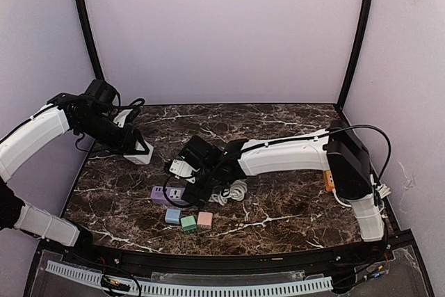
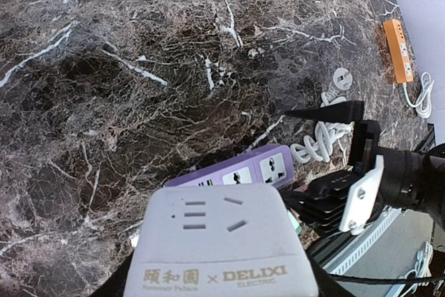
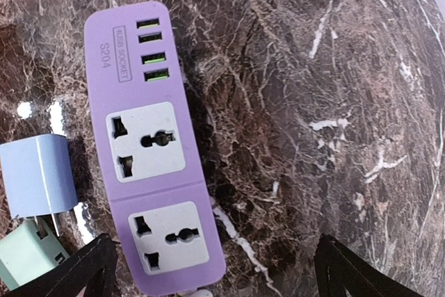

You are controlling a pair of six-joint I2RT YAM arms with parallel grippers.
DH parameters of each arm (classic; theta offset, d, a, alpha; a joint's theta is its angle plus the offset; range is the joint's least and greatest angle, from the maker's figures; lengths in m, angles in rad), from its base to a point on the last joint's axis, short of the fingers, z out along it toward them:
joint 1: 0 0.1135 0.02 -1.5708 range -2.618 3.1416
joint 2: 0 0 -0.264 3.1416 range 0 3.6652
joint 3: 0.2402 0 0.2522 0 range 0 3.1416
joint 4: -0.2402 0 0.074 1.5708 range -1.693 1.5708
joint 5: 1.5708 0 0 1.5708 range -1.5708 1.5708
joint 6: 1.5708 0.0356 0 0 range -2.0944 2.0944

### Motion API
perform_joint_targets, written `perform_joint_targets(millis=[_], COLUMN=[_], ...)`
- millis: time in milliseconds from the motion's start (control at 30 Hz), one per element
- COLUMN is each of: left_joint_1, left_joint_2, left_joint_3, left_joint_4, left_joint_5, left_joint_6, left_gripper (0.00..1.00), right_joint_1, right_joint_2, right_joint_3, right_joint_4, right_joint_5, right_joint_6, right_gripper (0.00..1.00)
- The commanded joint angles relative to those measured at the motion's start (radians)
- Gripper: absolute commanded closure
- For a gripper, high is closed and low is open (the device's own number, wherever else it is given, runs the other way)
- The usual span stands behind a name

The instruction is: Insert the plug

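the white plug point(image 2: 341, 78) lies loose on the bench point(image 2: 104, 102), not yet inserted; both sockets of the purple strip point(image 3: 149, 151) are empty. right tool point(image 3: 215, 259) hangs wide and empty over the strip; left tool point(image 1: 141, 151) grips a white socket block point(image 2: 219, 248).

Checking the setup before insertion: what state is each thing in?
Left gripper: shut on white socket block.
White socket block: held, visible sockets empty.
Right gripper: open above purple power strip.
Purple power strip: lying flat, every socket empty.
Blue charger, green charger, pink charger: lying loose, unplugged.
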State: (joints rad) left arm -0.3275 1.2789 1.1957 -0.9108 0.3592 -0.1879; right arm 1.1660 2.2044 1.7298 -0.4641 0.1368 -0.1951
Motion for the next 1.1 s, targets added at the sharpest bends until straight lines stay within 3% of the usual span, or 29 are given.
perform_joint_targets(millis=[0, 200, 467, 767, 1067], left_joint_1=[0.002, 0.001, -0.031, -0.087, -0.153], left_joint_2=[-0.015, -0.015, 0.056, 0.147, 0.215], left_joint_3=[0.025, 0.029, 0.173, 0.267, 0.352], left_joint_4=[-0.043, -0.037, -0.160, -0.247, -0.289], left_joint_5=[0.009, 0.000, -0.047, 0.016, 0.008], left_joint_6=[-0.008, -0.035, -0.048, -0.092, -0.038], left_gripper=[0.99, 0.99, 0.99, 0.99, 0.99], right_joint_1=[-0.021, -0.090, -0.164, -0.273, -0.301], right_joint_2=[-0.108, -0.242, -0.402, -0.539, -0.623], right_joint_3=[-0.049, -0.110, -0.209, -0.312, -0.391], right_joint_4=[0.036, 0.041, 0.036, 0.001, -0.045], right_joint_5=[0.047, 0.062, 0.114, -0.042, 0.038], right_joint_6=[0.049, 0.181, 0.184, 0.273, 0.308], right_gripper=[0.01, 0.01, 0.01, 0.02, 0.01])
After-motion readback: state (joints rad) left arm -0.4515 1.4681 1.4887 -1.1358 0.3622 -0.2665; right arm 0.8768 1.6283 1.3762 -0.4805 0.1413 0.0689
